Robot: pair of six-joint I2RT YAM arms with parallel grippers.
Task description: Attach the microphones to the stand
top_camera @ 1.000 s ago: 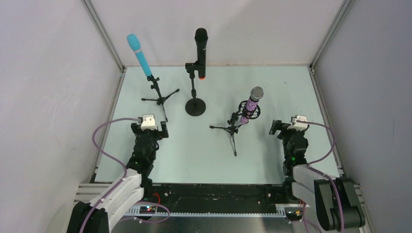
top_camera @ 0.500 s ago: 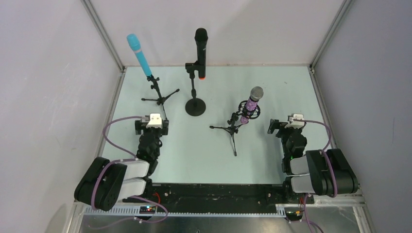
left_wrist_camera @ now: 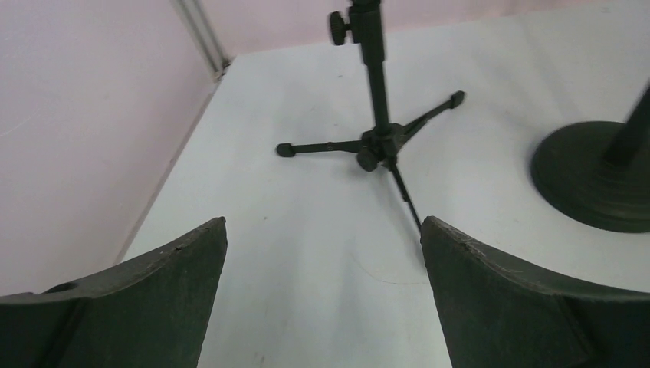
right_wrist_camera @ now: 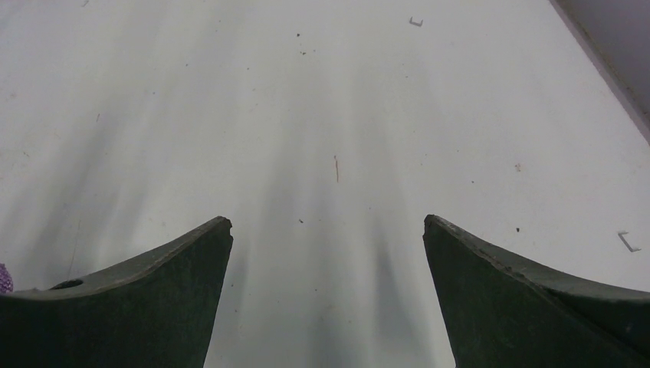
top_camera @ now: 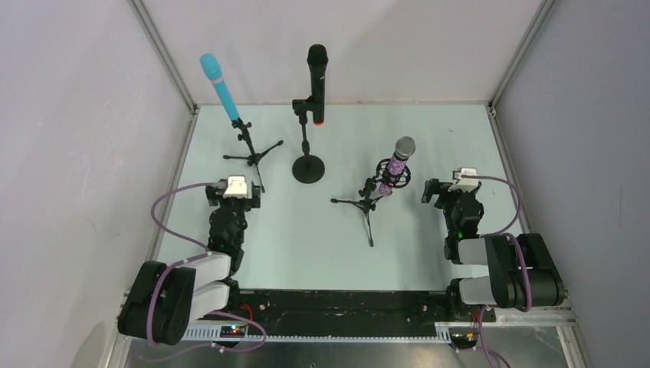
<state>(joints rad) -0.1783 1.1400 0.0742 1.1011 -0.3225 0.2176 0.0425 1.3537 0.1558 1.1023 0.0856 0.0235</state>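
Observation:
The turquoise mic (top_camera: 219,86) sits tilted in a small black tripod stand (top_camera: 251,152) at the back left. The black mic with an orange end (top_camera: 317,83) is clipped upright on the round-base stand (top_camera: 308,168). The purple glitter mic (top_camera: 398,162) with silver mesh head sits in the shock mount of a second tripod stand (top_camera: 366,204). My left gripper (top_camera: 234,198) is open and empty, near the left tripod (left_wrist_camera: 379,142); the round base (left_wrist_camera: 594,180) also shows there. My right gripper (top_camera: 444,194) is open and empty, right of the purple mic.
Aluminium frame posts and grey walls close the table in at the left, back and right. The tripod legs spread over the mat near both grippers. Small specks and a staple (right_wrist_camera: 415,21) lie on the mat in the right wrist view.
Both arms have moved slightly away from their bases, with the upper links now lying low at the near edge. Both grippers stay open and empty. The mics and stands have not moved.

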